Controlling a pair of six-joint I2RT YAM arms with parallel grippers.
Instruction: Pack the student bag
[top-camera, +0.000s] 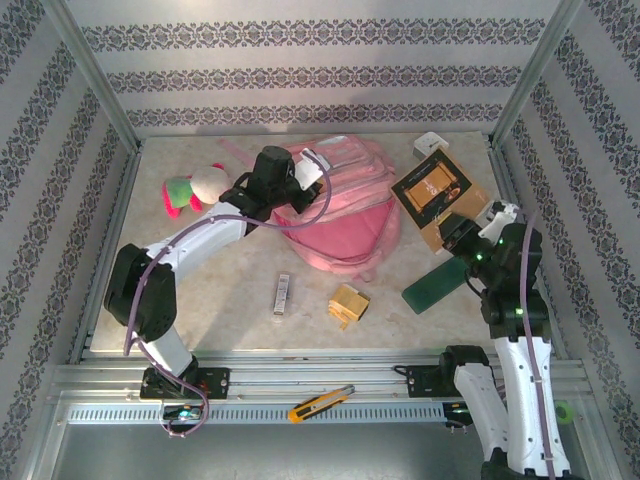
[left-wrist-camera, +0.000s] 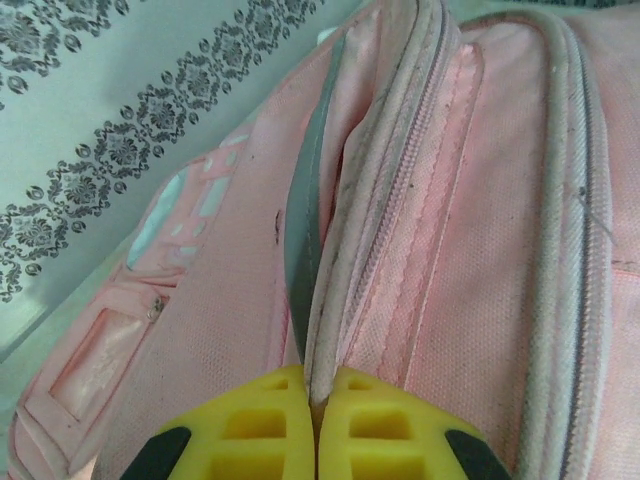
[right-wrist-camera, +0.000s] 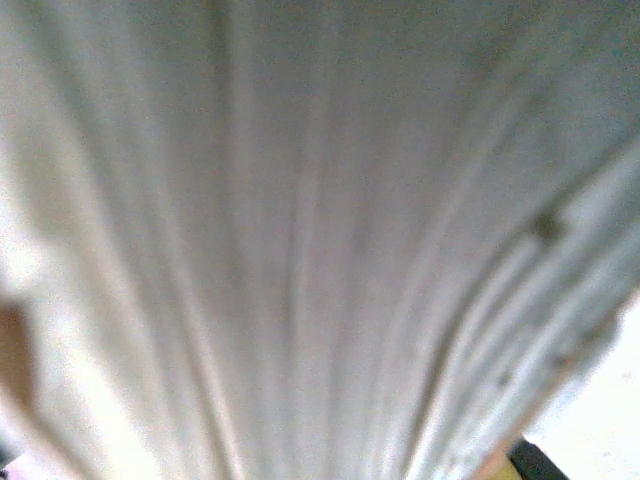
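Observation:
The student bag (top-camera: 345, 215), a big pink backpack, lies at the back middle of the table. My left gripper (top-camera: 303, 188) reaches over its left side. In the left wrist view the yellow fingers (left-wrist-camera: 255, 430) are shut on the grey-edged lip of the bag's opening (left-wrist-camera: 330, 300), beside a zip line. My right gripper (top-camera: 458, 234) sits at the near edge of a book (top-camera: 432, 190) with a dark and orange cover, to the right of the bag. The book's white page edges (right-wrist-camera: 300, 250) press blurred and very close against the right wrist camera, hiding the fingers.
A pink, green and white plush toy (top-camera: 190, 188) lies left of the bag. A green flat pad (top-camera: 435, 285), a tan block (top-camera: 349, 303) and a small stick (top-camera: 282, 293) lie on the near table. A white box (top-camera: 432, 143) sits at the back right. A utility knife (top-camera: 320, 402) rests on the front rail.

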